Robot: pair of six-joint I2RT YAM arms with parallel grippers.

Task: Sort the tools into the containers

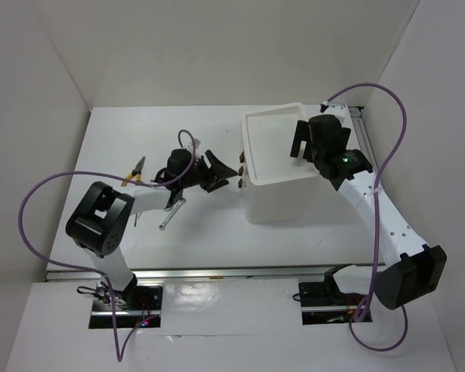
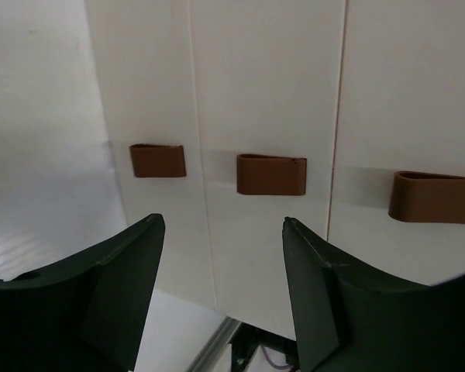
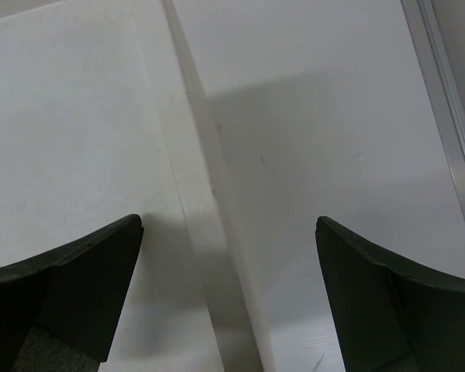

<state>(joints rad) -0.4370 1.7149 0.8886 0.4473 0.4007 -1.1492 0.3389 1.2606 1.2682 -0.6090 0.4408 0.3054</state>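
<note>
Our left gripper (image 1: 217,172) (image 2: 223,223) stands spread wide and holds nothing. In the left wrist view its two dark fingers (image 2: 116,287) rise from the bottom corners and frame the middle of three brown handles (image 2: 271,173), without touching it. Each handle sits on its own white drawer (image 2: 263,93), the three side by side across the frame. From above, the gripper lies centre frame, just beside the left face of the box (image 1: 283,198), where the handles (image 1: 239,171) stick out. The left arm (image 1: 101,221) bends at a black elbow at lower left, and its forearm runs level to the right towards the box. Our right gripper (image 1: 301,139) (image 3: 229,225) is also spread wide and empty. It hangs over the right side of the tray (image 1: 252,147) on top of the box, at upper centre. In the right wrist view the tray's rim (image 3: 198,194) runs down between the fingers (image 3: 85,287), with the table and a metal rail (image 3: 442,85) to its right. The right arm (image 1: 387,217) climbs from an elbow at lower right, up and left to the tray, with a green light (image 1: 345,161) on its wrist. On the table (image 1: 139,132), the yellow-handled pliers (image 1: 136,172) lie left of centre, and a silver wrench (image 1: 170,213) shows just below the left forearm. We cannot make out any other tools.
</note>
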